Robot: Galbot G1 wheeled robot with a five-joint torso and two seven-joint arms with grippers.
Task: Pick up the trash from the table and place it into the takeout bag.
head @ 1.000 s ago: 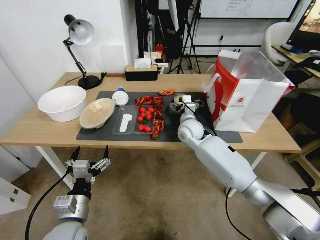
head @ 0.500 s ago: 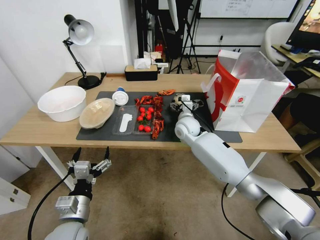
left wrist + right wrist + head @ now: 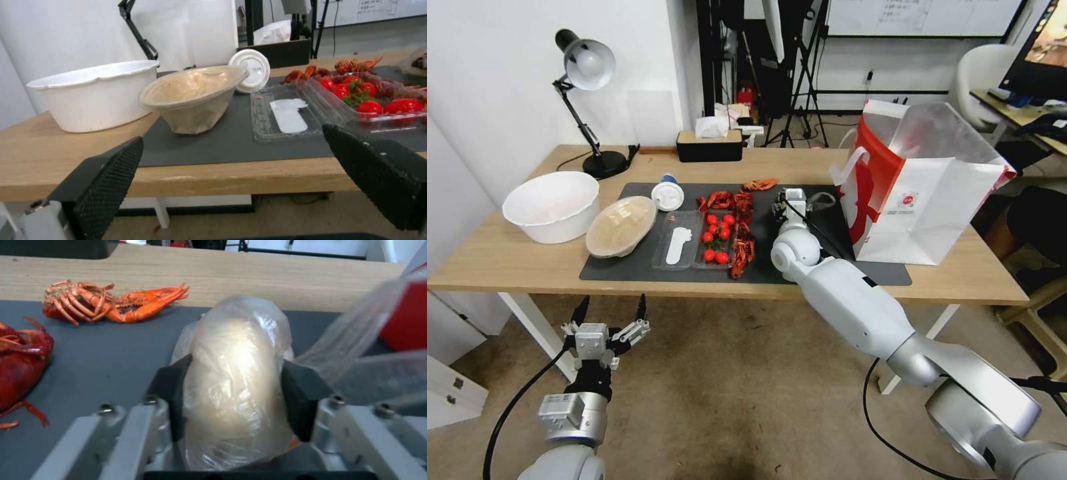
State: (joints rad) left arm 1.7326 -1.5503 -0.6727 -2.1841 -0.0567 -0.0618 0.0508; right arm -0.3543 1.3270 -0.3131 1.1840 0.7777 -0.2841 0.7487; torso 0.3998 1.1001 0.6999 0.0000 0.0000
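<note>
My right gripper (image 3: pixel 792 201) rests on the dark mat (image 3: pixel 640 267) just left of the takeout bag (image 3: pixel 920 193). It is shut on the plastic-wrapped beige ball (image 3: pixel 233 373), which its black pads (image 3: pixel 171 390) squeeze from both sides. The bag's red panel (image 3: pixel 407 316) stands close beside the ball. On the left of the mat, the round beige bowl (image 3: pixel 620 225) lies tilted, and the small white-lidded cup (image 3: pixel 668 195) lies on its side behind it. My left gripper (image 3: pixel 607 313) hangs open below the table's (image 3: pixel 514 260) front edge, facing the bowl (image 3: pixel 191 96).
A big white bowl (image 3: pixel 552 205) sits at the table's left, with a desk lamp (image 3: pixel 584 73) and a tissue box (image 3: pixel 709 143) at the back. A clear tray of tomatoes (image 3: pixel 715 237) and red crayfish shells (image 3: pixel 740 227) lie mid-mat.
The right gripper's fingers have drawn together around the wrapped ball, and the right arm's elbow has swung left. The left arm has barely moved.
</note>
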